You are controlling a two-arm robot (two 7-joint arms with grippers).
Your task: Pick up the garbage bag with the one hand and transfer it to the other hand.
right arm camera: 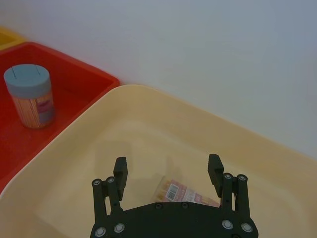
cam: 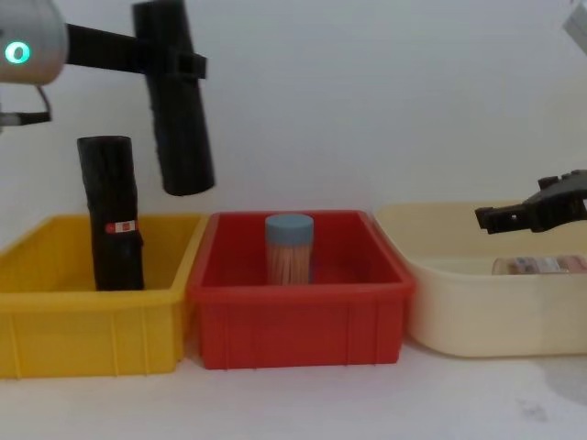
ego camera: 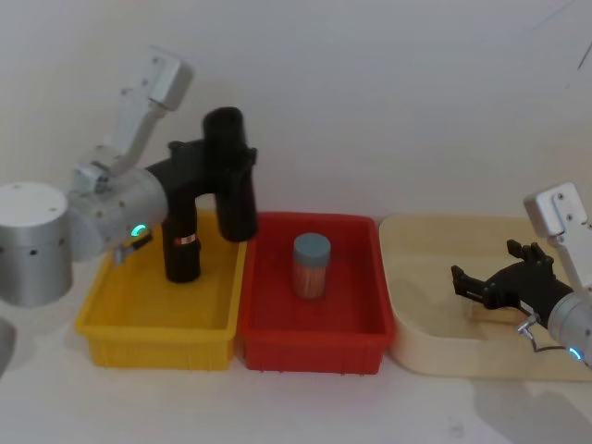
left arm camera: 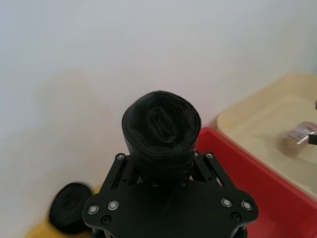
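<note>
Chest view: left gripper (cam: 171, 62) clamps the garbage bag (cam: 183, 137), near upright, above the yellow bin's (cam: 92, 335) right edge. Right gripper (right arm camera: 168, 168) hovers over the cream tray (cam: 477, 312); fingers (right arm camera: 120, 171) apart.

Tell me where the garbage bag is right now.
The garbage bag hangs at the robot's left in the chest view, clamped in the left gripper, above the yellow bin's right end, beside the labelled roll.

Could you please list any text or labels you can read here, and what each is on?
Nothing is legible.
Labelled black roll: red-and-white label, too small to read.
Toothpick jar: pink label, blurred.
Packet: barcode, digits unreadable.
Held garbage bag: no label seen.
</note>
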